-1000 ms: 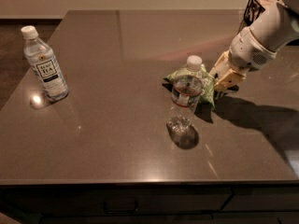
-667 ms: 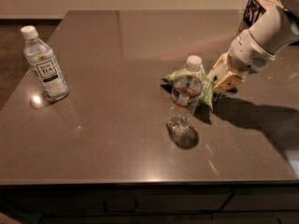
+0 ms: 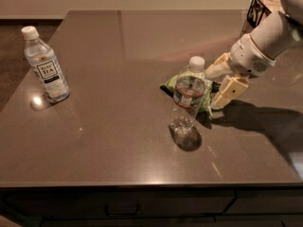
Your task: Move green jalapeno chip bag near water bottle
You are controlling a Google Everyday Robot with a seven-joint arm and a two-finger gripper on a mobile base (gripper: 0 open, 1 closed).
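The water bottle (image 3: 189, 96), clear with a white cap and a red-and-blue band, stands upright right of the table's middle. The green jalapeno chip bag (image 3: 171, 83) lies flat on the table just behind and right of it, touching or nearly touching it and partly hidden by it. My gripper (image 3: 212, 90) is at the bag's right end, low over the table. Its cream fingers (image 3: 226, 91) stand apart on either side of the bag's end, open and not pinching it.
A second clear bottle (image 3: 46, 67) with a large white label stands near the table's left edge. The brown table (image 3: 118, 46) has its front edge close to the camera. A dark wire-frame object (image 3: 258, 11) stands beyond the far right corner.
The bag has shifted slightly left and toward the front; the water bottle has stayed put. My gripper's fingers have spread apart at the bag's right end, letting go of it.
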